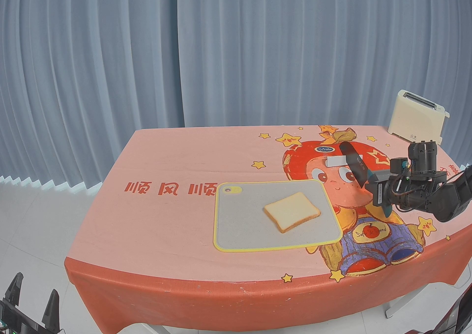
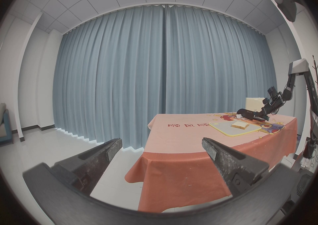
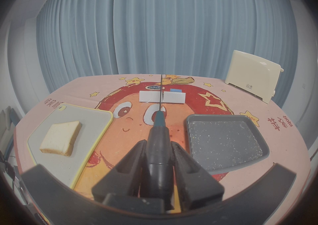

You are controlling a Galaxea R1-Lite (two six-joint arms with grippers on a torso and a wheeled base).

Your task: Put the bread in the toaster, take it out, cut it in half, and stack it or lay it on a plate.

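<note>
A slice of bread [image 1: 291, 211] [image 3: 61, 137] lies flat on a grey cutting board [image 1: 246, 222] [image 3: 89, 119] with a yellow rim, in the middle of the table. The cream toaster [image 1: 417, 117] [image 3: 253, 75] stands at the far right corner, its slot empty. My right gripper [image 1: 378, 187] [image 3: 158, 146] hovers right of the board, shut on a knife [image 1: 355, 162] [image 3: 161, 93] whose dark blade points up and away toward the back of the table. A dark speckled plate [image 3: 228, 141] sits below that arm. My left gripper [image 1: 33, 295] [image 2: 161, 143] hangs open, low and off the table's left front corner.
A white knife stand [image 1: 337, 160] [image 3: 172, 97] rests behind the board, in front of the knife tip. The table wears a pink printed cloth [image 1: 172, 212]. Blue curtains hang close behind it. Bare cloth stretches left of the board.
</note>
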